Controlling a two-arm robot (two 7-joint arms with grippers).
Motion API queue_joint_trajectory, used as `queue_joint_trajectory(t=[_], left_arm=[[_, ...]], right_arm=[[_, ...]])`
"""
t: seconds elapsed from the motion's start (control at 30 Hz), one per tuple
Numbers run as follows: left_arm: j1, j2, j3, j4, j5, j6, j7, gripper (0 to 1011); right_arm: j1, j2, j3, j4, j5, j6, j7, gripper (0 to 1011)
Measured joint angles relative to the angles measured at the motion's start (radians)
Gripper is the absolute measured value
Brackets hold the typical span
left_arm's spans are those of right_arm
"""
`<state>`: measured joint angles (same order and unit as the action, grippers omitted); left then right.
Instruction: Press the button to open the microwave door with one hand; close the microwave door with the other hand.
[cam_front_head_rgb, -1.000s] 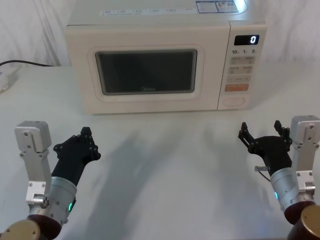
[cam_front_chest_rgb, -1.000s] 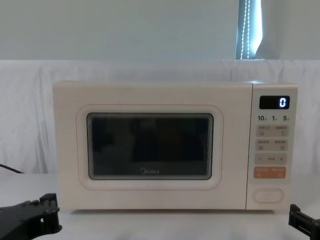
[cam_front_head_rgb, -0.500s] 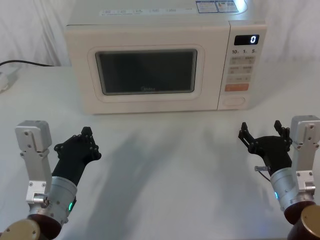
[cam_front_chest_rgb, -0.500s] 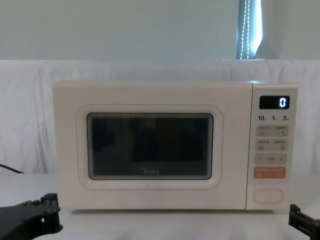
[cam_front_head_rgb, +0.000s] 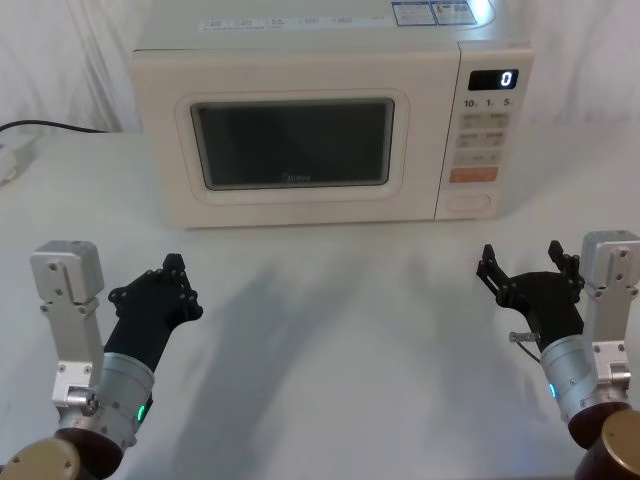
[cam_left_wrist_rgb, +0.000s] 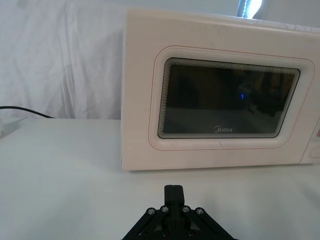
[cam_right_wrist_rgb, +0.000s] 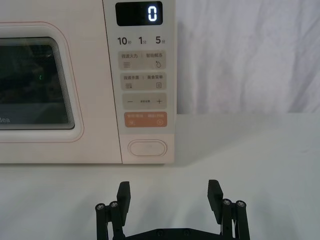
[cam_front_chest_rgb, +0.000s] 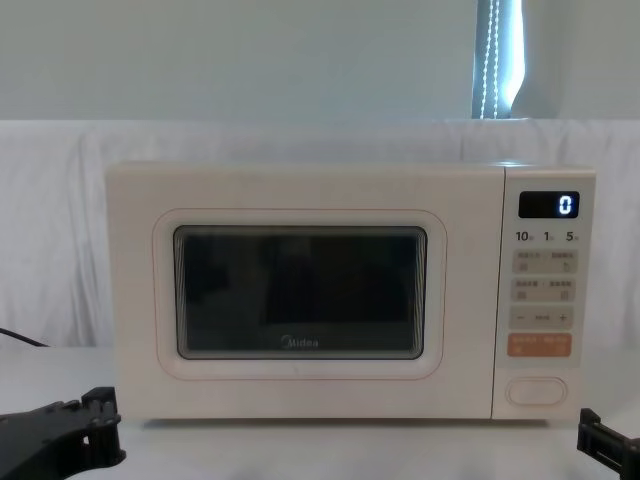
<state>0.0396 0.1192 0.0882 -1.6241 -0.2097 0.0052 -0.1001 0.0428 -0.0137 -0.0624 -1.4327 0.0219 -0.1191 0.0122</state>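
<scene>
Both arms sit low over the white table (cam_front_head_rgb: 330, 330), well apart from the microwave. The left gripper (cam_front_head_rgb: 172, 285) is at about 7 o'clock in the head view, wrist angled up toward 1 o'clock, fingers drawn together and gripping nothing. The right gripper (cam_front_head_rgb: 528, 270) is at about 4 o'clock, pointing toward 12; its two notched fingers (cam_right_wrist_rgb: 123, 192) stand spread apart — released, empty.

The microwave (cam_front_head_rgb: 300, 60) stands at 12 o'clock on the table, against the white drape. The microwave door (cam_front_head_rgb: 300, 205) is flush with the body, dark window, grey logo under the glass. The control panel sits at the door's 3 o'clock side, display reading 0. The button (cam_right_wrist_rgb: 147, 148) — cream, pill-shaped — lies at the panel's 6 o'clock end, just under the orange key (cam_right_wrist_rgb: 145, 120), straight ahead of the right gripper.
</scene>
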Motion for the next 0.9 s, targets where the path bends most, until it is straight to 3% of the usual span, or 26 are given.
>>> queue_joint_trajectory(t=[0.5, 0.9], left_arm=[[0.000, 0.000, 0.000, 0.000, 0.000, 0.000, 0.000, 0], [0.000, 0.000, 0.000, 0.000, 0.000, 0.000, 0.000, 310]], right_arm=[[0.000, 0.000, 0.000, 0.000, 0.000, 0.000, 0.000, 1002], [0.000, 0.000, 0.000, 0.000, 0.000, 0.000, 0.000, 1002]])
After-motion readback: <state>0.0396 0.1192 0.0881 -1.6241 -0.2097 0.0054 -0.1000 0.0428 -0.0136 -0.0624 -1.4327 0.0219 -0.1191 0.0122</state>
